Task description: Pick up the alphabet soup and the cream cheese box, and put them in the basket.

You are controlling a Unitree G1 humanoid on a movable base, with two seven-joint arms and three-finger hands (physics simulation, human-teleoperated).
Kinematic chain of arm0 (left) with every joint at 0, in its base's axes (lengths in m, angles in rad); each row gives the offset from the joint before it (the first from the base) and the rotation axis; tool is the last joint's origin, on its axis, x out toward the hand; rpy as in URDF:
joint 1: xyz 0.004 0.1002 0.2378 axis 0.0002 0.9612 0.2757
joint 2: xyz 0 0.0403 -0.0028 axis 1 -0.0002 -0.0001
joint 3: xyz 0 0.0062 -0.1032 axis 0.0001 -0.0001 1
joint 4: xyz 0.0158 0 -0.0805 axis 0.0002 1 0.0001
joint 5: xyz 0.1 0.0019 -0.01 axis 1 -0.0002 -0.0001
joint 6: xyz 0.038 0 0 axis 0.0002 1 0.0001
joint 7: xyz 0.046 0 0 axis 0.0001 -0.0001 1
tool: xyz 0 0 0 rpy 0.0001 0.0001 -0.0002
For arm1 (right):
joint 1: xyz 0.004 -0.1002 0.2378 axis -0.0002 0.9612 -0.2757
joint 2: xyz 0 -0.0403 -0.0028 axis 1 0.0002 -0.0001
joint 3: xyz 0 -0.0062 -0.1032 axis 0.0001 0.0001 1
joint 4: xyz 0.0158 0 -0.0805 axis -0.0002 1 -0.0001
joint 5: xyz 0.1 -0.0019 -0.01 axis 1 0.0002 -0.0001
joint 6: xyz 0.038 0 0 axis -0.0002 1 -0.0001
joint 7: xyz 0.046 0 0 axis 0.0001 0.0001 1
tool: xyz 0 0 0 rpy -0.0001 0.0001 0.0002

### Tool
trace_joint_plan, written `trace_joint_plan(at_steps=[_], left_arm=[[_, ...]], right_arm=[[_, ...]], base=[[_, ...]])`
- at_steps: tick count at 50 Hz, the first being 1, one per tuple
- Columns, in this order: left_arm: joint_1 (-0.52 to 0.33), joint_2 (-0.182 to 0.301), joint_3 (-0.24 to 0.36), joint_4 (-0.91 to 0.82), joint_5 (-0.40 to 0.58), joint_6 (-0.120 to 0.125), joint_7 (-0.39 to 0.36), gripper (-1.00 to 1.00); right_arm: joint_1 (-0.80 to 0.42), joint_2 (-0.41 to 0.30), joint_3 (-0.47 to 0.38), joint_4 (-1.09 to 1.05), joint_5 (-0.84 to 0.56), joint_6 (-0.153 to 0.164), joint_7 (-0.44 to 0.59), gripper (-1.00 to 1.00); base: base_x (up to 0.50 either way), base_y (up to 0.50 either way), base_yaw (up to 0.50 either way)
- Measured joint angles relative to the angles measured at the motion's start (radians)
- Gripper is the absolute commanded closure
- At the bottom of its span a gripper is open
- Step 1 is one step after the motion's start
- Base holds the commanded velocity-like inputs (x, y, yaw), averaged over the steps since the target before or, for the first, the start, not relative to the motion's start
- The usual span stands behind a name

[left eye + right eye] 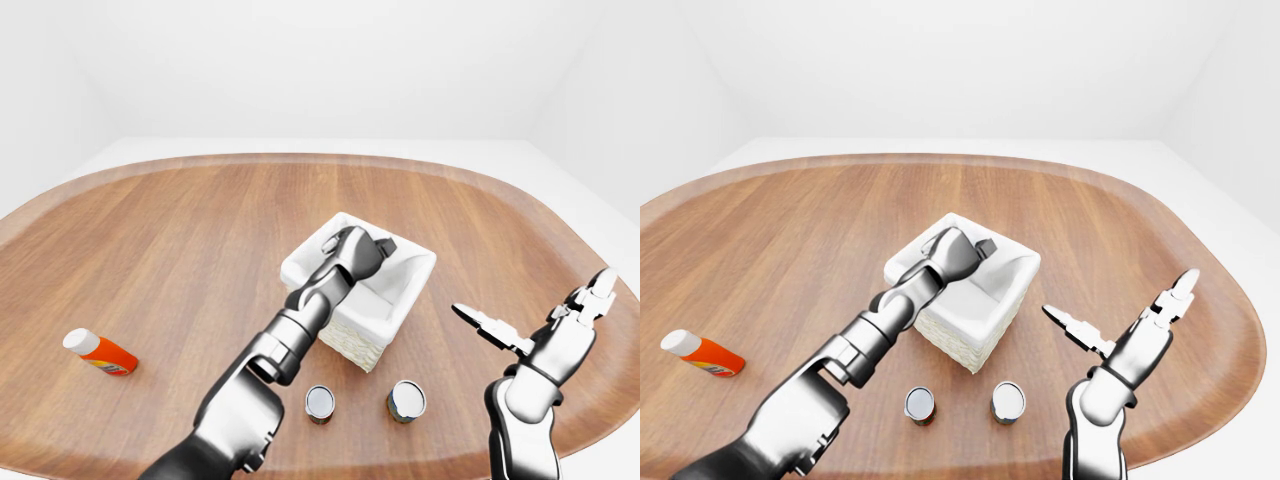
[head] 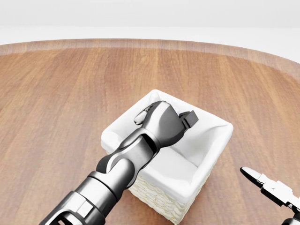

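**My left hand over the basket, two cans in front of it**

Left-eye view: my left hand [image 1: 358,250] reaches over the basket [image 1: 408,283], which stands near the middle of the table [image 1: 180,240]. The hand sits above the white lining, within the rim. I cannot tell whether its fingers are curled or apart, nor whether they grip anything. Below the basket, toward the bottom of the view, two cans stand upright and apart from each other: the left can [image 1: 320,403] and the right can [image 1: 406,400]. Both are well apart from my left hand and the left can is just beside my left forearm's elbow end. I cannot tell which is the soup, and I see no cream cheese box. My right hand [image 1: 530,325] hovers at the right, fingers spread wide, touching nothing.

Head view: the back of my left hand [image 2: 161,123] fills the basket's mouth; one dark finger [image 2: 189,119] sticks out toward the right wall. The lining's floor below it looks bare where it shows. One finger [image 2: 266,183] of my right hand enters at the bottom right.

Right-eye view: a bottle [image 1: 702,353] lies on its side far left, well apart from everything.
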Motion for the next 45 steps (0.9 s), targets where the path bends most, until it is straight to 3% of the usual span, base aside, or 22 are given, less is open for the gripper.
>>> trace_joint_plan(at_steps=[1,11,22,33,45], left_arm=[[-0.001,0.0,0.0,0.0,0.0,0.0,-0.001,-1.0],[-0.003,0.009,0.003,-0.042,0.0,0.0,-0.027,-1.0],[0.021,0.03,0.03,-0.202,0.0,0.0,-0.115,-1.0],[0.049,0.037,0.109,-0.413,0.0,0.0,-0.237,-1.0],[0.055,0.016,0.221,-0.588,-0.021,0.0,-0.317,-1.0]], right_arm=[[0.0,0.0,0.0,0.0,0.0,0.0,0.0,-1.0],[0.0,0.0,0.0,0.001,-0.001,0.0,0.0,-1.0],[-0.001,-0.001,0.001,0.005,-0.003,-0.003,0.0,-1.0],[0.001,0.0,0.002,-0.001,-0.006,0.002,0.0,-1.0],[0.001,0.0,0.003,0.0,-0.008,0.0,0.0,-1.0]], base=[[0.0,0.0,0.0],[0.0,0.0,0.0],[0.0,0.0,0.0],[0.0,0.0,0.0],[0.0,0.0,0.0]])
